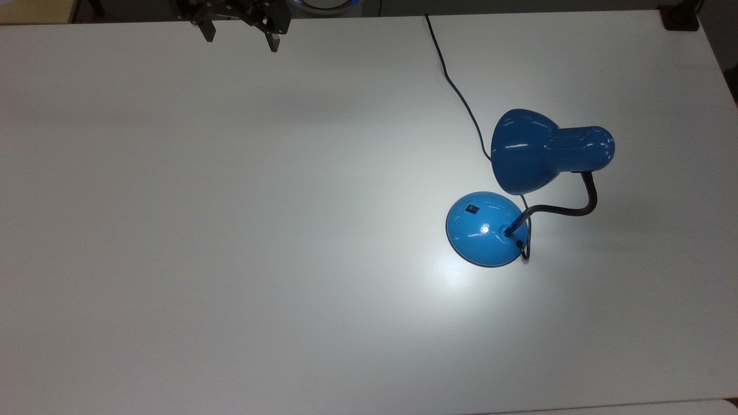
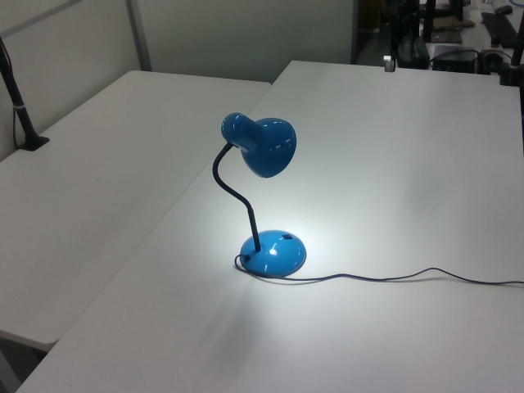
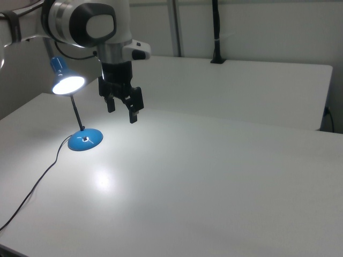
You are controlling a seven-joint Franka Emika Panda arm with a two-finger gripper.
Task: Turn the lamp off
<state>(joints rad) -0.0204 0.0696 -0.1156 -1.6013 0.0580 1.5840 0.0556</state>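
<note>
Top view: lamp point(image 1: 522, 184) lit, top-heavy, glossy; small black switch point(image 1: 472, 208) on domed base judged contact point; end effector point(image 1: 239, 36) released, well apart.

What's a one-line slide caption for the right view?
Open gripper hangs above the white table, apart from the lit blue desk lamp.

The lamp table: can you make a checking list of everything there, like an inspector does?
Surface: white table, a bright pool of light near the lamp's base.
Job's things: blue lamp lit, standing upright; small black switch on its domed base.
Clutter: nothing seen.
Grippers: gripper open, empty, in the air, apart from the lamp.
Cables: black cord runs from the base to the table's far edge in the top view.
Surroundings: second white table alongside; grey wall.
</note>
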